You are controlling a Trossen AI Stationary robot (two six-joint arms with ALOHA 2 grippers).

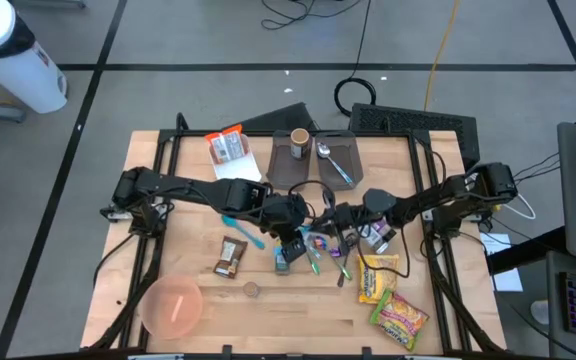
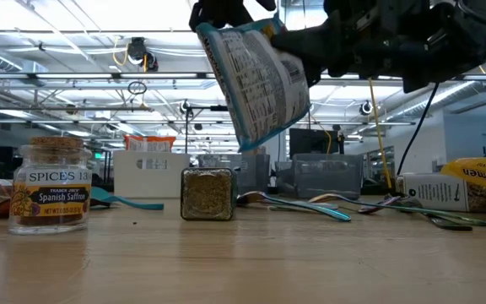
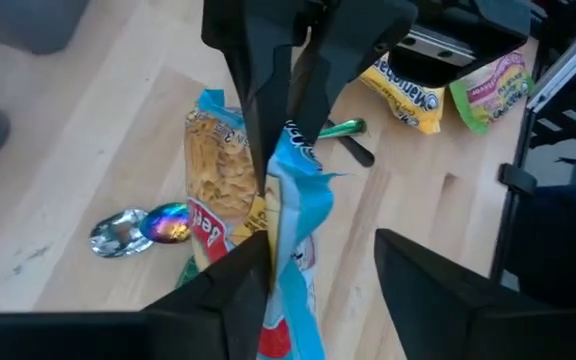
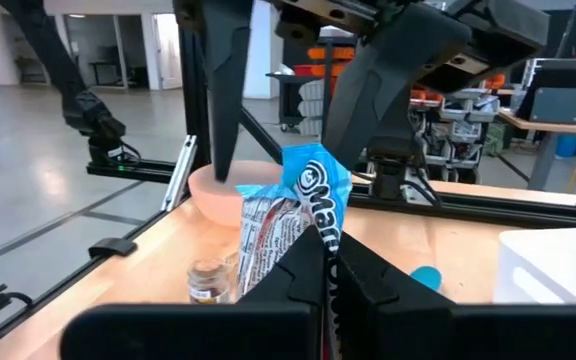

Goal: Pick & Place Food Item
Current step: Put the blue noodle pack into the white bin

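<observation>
Pink translucent plastic bowl point(image 1: 173, 305): near front left corner of the wooden table point(image 1: 168, 160), well apart from the work.
Left gripper point(image 3: 313, 270): mid-table, fingers parted either side of the packet's upper edge, not pinching.
Blue crinkly foil snack packet point(image 2: 256, 80): aloft over table centre, tilted, above scattered cutlery. Judged light, limp, slippery; contents probably brittle. Best taken at the flat sealed end seam, gently, not across the filled belly.
Right gripper point(image 4: 326, 262): just beside the left, fingers pressed together on the packet's top seam.
Yellow ramen packets point(image 1: 380, 280): front right, flat on the table.
</observation>
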